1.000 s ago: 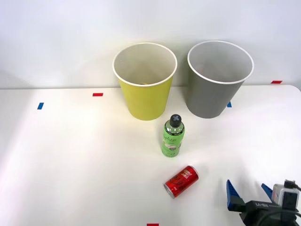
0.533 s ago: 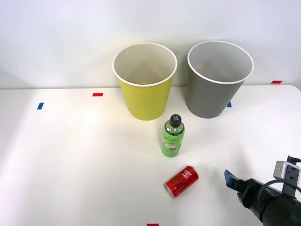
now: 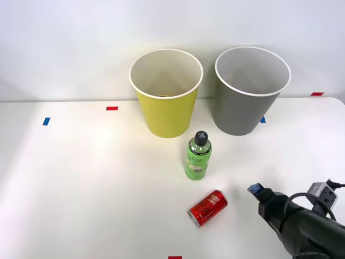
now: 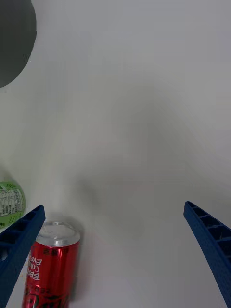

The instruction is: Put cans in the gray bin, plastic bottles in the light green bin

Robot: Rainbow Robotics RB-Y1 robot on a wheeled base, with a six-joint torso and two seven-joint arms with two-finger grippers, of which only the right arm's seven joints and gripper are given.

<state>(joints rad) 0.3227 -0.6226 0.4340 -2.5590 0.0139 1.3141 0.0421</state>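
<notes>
red can (image 3: 207, 208) – metal, white lettering, silver ends, on its side | green bottle (image 3: 198, 156) – upright, pale label, dark cap | right gripper (image 4: 115, 255) – ribbed blue fingers wide apart, empty

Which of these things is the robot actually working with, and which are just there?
In the job: small red metal can; green plastic bottle; gray bin; yellow-green bin; open right gripper.
Just there: red and blue tape marks; white table.
</notes>
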